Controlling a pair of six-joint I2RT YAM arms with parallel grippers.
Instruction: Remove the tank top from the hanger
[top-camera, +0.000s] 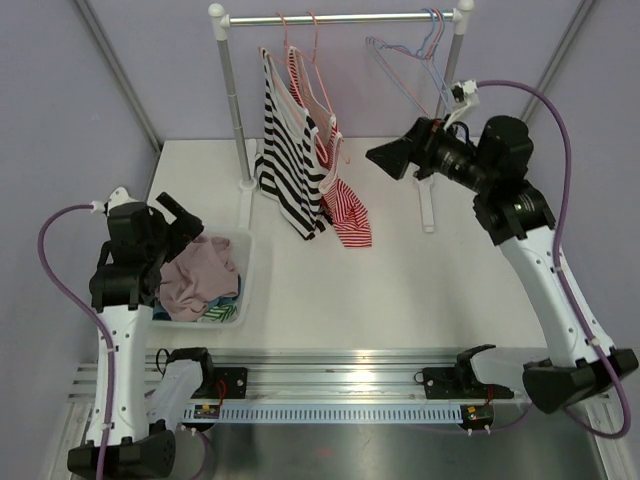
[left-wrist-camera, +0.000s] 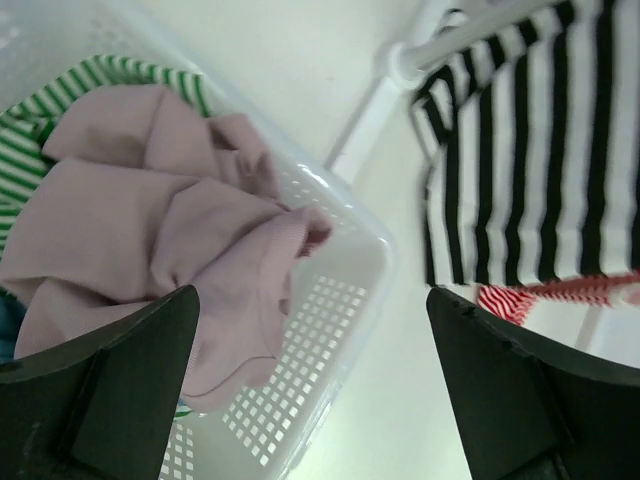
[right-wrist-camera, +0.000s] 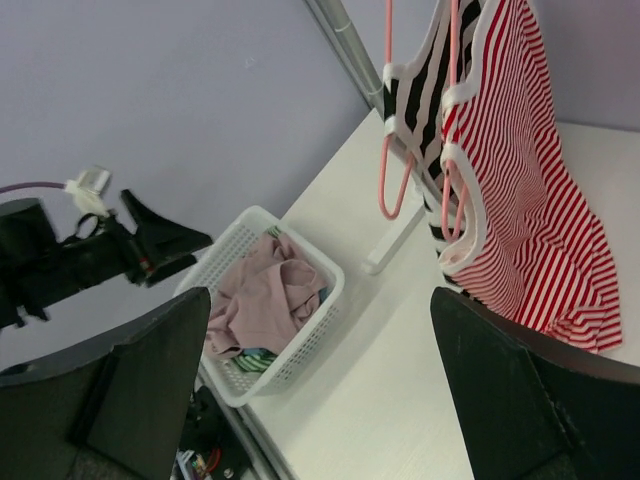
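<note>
Progress looks partial: a mauve fabric top (top-camera: 195, 275) lies in the white mesh basket (top-camera: 246, 262) at the desk's (top-camera: 400, 290) left edge. A black-and-white striped tank top (top-camera: 285, 170) and a red-and-white striped tank top (top-camera: 345, 205) still hang on pink hangers (right-wrist-camera: 387, 130). My left gripper (top-camera: 183, 215) and right gripper (top-camera: 385, 160) gape empty.

no text, brand or number can be read anywhere. the small coloured stickers (top-camera: 207, 408) on the metal rail (top-camera: 340, 380) by the arm bases are too small to make out.

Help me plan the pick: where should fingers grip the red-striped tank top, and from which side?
Probably a shoulder strap of the red-striped tank top, by its pink hanger, approached from the side of the right gripper: the strap is narrow, and the black-striped top hangs close on the other side.
</note>
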